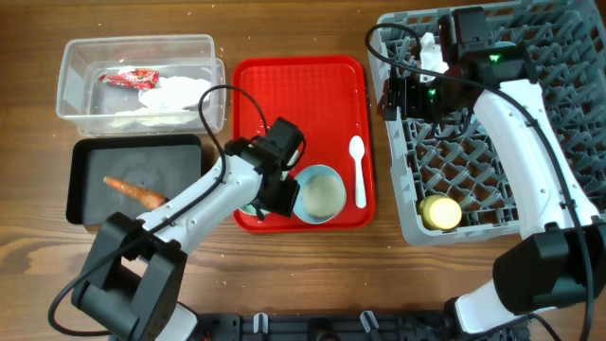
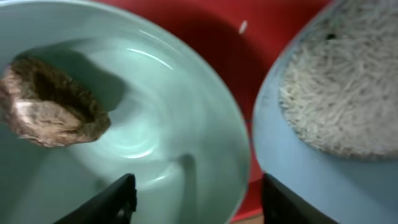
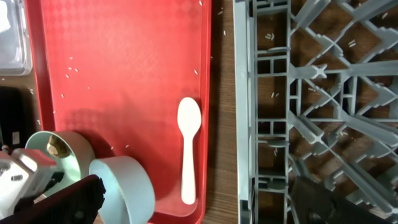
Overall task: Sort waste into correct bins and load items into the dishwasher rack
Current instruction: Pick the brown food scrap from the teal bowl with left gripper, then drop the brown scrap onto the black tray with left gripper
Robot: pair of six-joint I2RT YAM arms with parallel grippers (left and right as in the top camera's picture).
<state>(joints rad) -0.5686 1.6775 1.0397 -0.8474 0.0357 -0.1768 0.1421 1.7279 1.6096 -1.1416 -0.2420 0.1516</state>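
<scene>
My left gripper (image 1: 270, 194) (image 2: 199, 202) is open low over the red tray (image 1: 294, 95), straddling the rim of a teal bowl (image 2: 155, 112) that holds a brown food scrap (image 2: 53, 102). Beside it stands a second teal bowl (image 1: 319, 194) (image 2: 298, 168) with white rice (image 2: 336, 81). The white spoon (image 1: 358, 170) (image 3: 188, 155) lies on the tray's right side. My right gripper (image 1: 402, 95) (image 3: 199, 205) is open and empty above the grey rack's (image 1: 559, 57) left edge. A yellow cup (image 1: 440, 212) sits in the rack's front left corner. The blue plate is not in view.
The clear tub (image 1: 76, 85) at back left holds the red wrapper (image 1: 133, 78) and white napkin (image 1: 175, 95). The black tray (image 1: 85, 204) in front of it holds the carrot piece (image 1: 133, 191). Loose rice grains dot the red tray (image 3: 124, 62) and the table under the rack (image 3: 298, 93).
</scene>
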